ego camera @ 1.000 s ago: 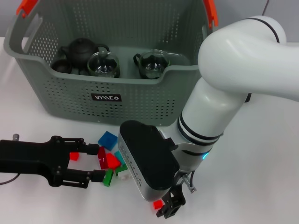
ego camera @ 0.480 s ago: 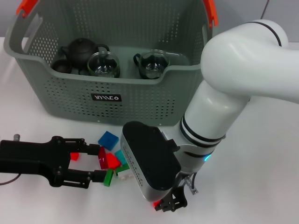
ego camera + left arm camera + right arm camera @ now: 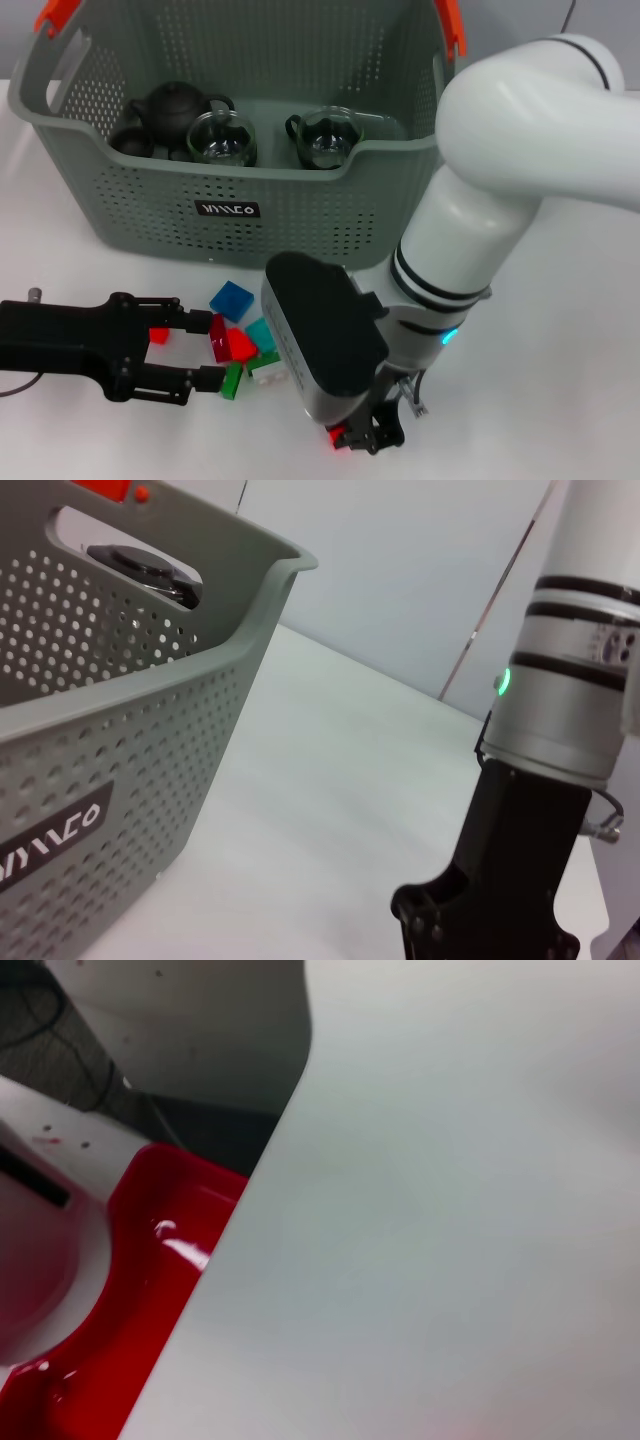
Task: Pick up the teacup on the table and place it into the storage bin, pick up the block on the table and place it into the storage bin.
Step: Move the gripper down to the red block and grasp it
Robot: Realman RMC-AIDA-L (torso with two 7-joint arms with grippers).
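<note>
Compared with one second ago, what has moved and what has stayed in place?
The right gripper shifted slightly with a small red block at its fingers. The left gripper, the block pile and the storage bin stayed put.

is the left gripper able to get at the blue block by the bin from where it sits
Probably yes. The left gripper hangs a little above the table with its jaws open toward the block pile, and the blue block sits just beyond its upper finger, uncovered. The dark red block beside it may get nudged.
</note>
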